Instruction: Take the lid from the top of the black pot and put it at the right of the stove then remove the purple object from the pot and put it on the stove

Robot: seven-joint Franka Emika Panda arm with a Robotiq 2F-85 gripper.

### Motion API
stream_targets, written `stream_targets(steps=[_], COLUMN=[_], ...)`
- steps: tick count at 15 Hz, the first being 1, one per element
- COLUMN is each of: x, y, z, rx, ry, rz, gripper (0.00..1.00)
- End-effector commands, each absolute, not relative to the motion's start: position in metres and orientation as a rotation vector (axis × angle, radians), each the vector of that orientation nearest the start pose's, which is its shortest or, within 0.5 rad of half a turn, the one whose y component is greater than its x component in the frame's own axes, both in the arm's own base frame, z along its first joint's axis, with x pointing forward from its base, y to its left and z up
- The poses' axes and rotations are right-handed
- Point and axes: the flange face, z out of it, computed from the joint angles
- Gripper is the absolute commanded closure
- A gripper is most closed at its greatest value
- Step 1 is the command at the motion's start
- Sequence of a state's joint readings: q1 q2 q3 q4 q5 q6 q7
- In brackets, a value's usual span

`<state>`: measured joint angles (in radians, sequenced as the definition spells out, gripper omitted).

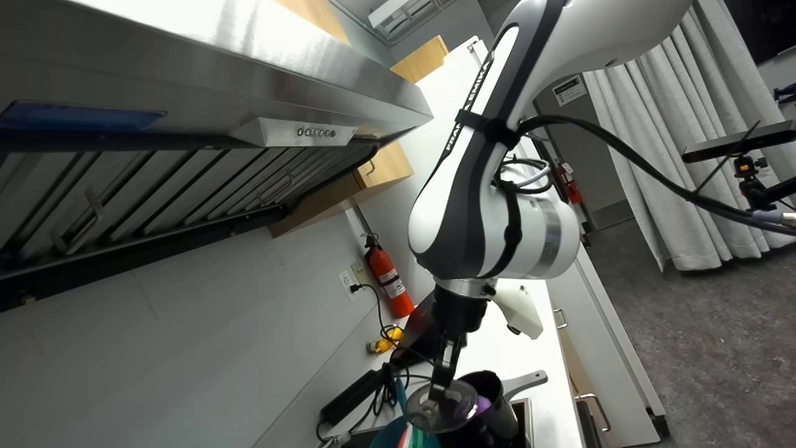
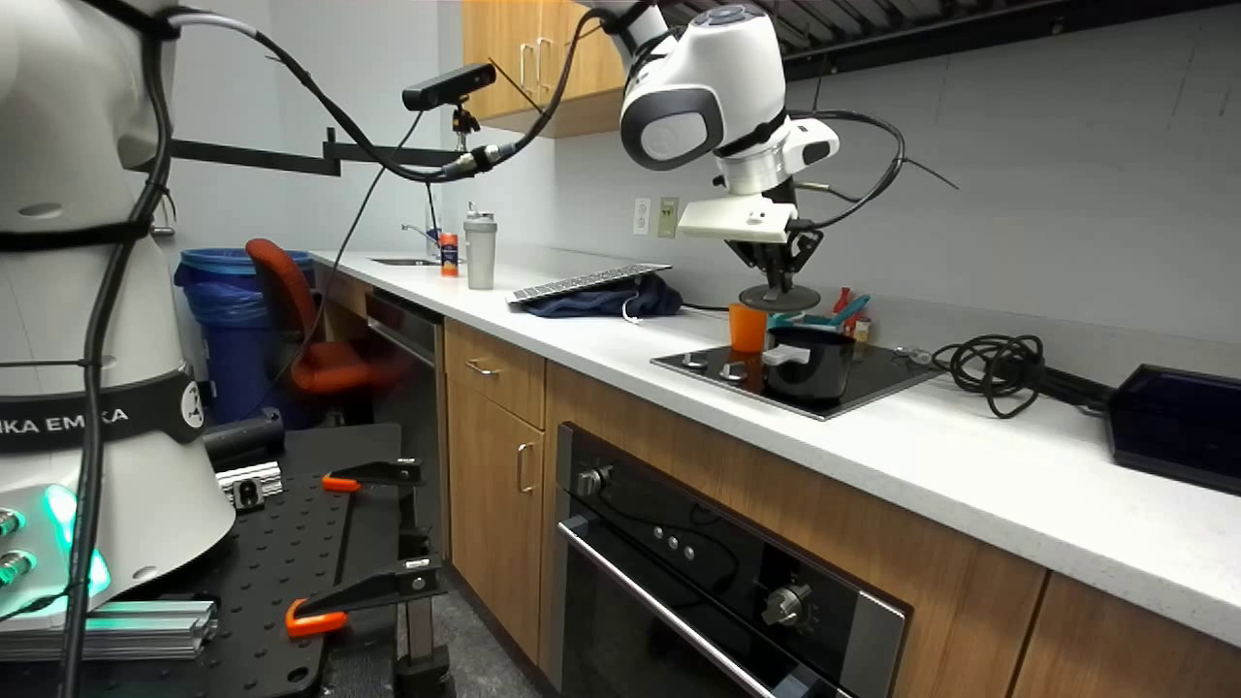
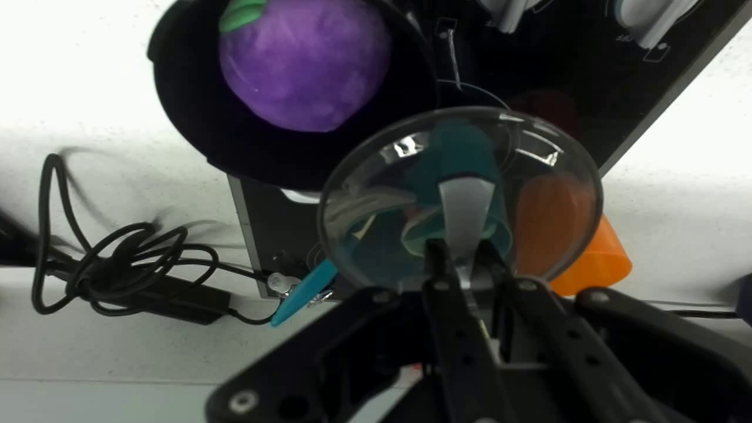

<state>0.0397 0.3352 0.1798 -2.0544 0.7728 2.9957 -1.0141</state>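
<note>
The gripper (image 3: 463,258) is closed to a narrow gap, its fingers (image 3: 435,258) pinching the grey handle (image 3: 467,205) of the lid (image 3: 376,194) from both sides. The lid, round and see-through, hangs about level in the air; in an exterior view it is above the black pot (image 2: 814,376) and a little off to one side, not touching it. In the wrist view it overlaps part of the pot's rim, and the mouth beside it is uncovered. Inside the pot sits the purple object (image 3: 305,67), round, with a green piece (image 3: 242,13) at its edge; how deep it rests I cannot tell. The pot stands on the black stove (image 2: 882,373), near two knobs (image 2: 734,371). Close by is an orange cup (image 3: 593,267), partly seen through the lid. A teal thing (image 1: 387,434), its shape hard to make out, is partly covered by the lid in an exterior view. On the white counter (image 3: 76,111) beside the stove lies a coiled black cable (image 3: 132,264). Farther along the counter, a keyboard (image 2: 587,284) rests on a dark cloth (image 2: 640,299), near a grey bottle (image 2: 480,252). A red fire extinguisher (image 1: 388,277) is by the wall.
</note>
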Motion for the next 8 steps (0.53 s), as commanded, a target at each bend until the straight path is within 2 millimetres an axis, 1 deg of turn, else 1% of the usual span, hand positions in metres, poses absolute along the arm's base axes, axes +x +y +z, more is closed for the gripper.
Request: stream_targets(steps=[1,4,8], x=[0.606,0.605,0.615], y=[0.085,0.085,0.071], z=[0.328,0.329,0.346], rx=[-2.754,-2.752,-2.751], ry=[-0.698,-0.705,-0.643], rz=[-0.973,-0.981,-1.043], gripper=[0.96,0.96,0.96])
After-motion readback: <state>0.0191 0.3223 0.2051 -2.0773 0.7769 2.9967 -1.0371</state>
